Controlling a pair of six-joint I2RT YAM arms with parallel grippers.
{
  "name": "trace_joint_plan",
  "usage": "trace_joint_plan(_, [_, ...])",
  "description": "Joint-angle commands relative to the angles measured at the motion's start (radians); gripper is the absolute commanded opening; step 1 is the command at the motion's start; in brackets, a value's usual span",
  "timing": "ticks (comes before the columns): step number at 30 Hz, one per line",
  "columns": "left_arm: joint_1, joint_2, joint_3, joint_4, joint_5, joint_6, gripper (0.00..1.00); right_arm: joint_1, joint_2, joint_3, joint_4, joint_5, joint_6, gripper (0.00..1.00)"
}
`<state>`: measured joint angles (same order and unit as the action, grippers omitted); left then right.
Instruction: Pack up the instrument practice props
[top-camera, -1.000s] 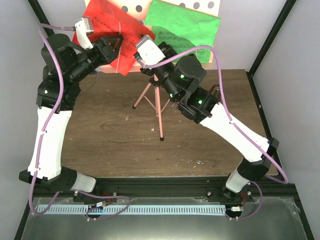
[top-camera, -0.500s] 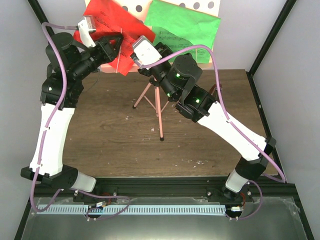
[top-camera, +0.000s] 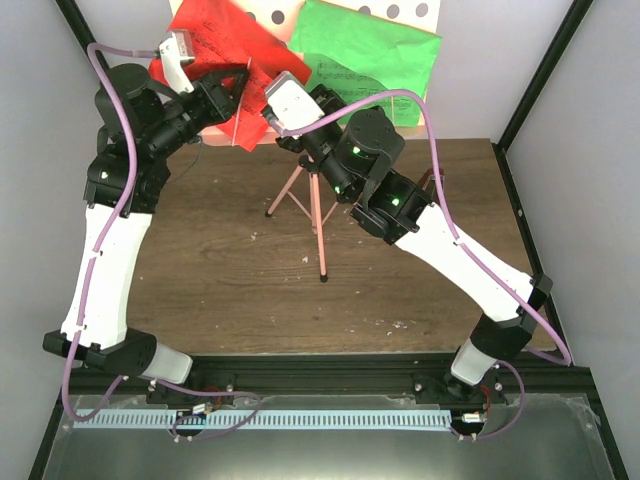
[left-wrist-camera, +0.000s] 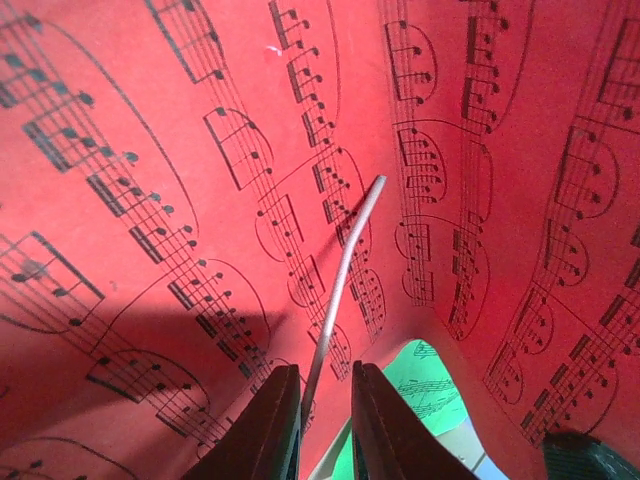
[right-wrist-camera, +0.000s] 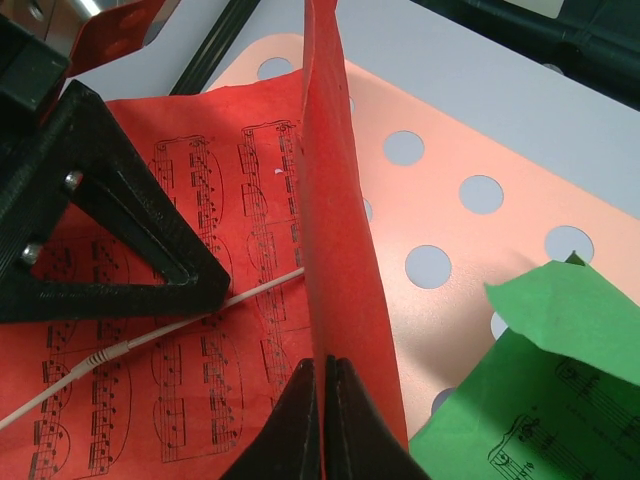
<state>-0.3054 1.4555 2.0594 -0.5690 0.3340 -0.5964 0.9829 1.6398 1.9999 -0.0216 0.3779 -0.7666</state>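
Note:
The pink music stand, with its tripod (top-camera: 318, 215) and hole-dotted desk (right-wrist-camera: 450, 230), stands at the back of the table. A red music sheet (top-camera: 215, 40) and a green music sheet (top-camera: 370, 50) lie on the desk. My right gripper (right-wrist-camera: 323, 370) is shut on the red sheet's (right-wrist-camera: 210, 250) right edge, which stands up in a fold. My left gripper (left-wrist-camera: 325, 400) is narrowly open against the red sheet (left-wrist-camera: 150, 120), with the stand's thin white holder wire (left-wrist-camera: 345, 270) between its fingers. In the top view the left gripper (top-camera: 235, 85) and right gripper (top-camera: 270, 98) are close together. The metronome is out of view.
The green sheet (right-wrist-camera: 560, 380) overlaps the desk just right of the red fold. Black frame posts (top-camera: 535, 80) rise at the back corners, with grey walls to either side. The brown tabletop (top-camera: 220, 270) lies under the stand.
Both arms have shifted slightly at the desk. The right gripper still holds the red sheet's edge.

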Motion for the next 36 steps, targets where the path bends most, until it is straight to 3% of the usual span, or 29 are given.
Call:
trace_joint_plan(1, [0.005, -0.017, -0.011, -0.03, -0.028, 0.036, 0.17, -0.004, 0.0, 0.043, 0.005, 0.002, 0.0, 0.01])
trace_joint_plan(7, [0.005, -0.027, -0.025, -0.063, 0.005, 0.032, 0.28, -0.004, 0.002, 0.039, 0.004, 0.003, 0.001, 0.01])
trace_joint_plan(11, [0.005, -0.034, -0.037, -0.066, 0.014, 0.037, 0.29, -0.004, 0.003, 0.036, 0.005, 0.002, -0.001, 0.01])
trace_joint_plan(25, [0.005, -0.01, -0.051, 0.036, 0.11, 0.035, 0.01, -0.004, 0.007, 0.039, 0.001, 0.001, 0.004, 0.01])
trace_joint_plan(36, [0.005, -0.059, -0.154, 0.147, 0.151, 0.188, 0.0, -0.004, 0.016, 0.043, 0.011, 0.061, 0.015, 0.01])
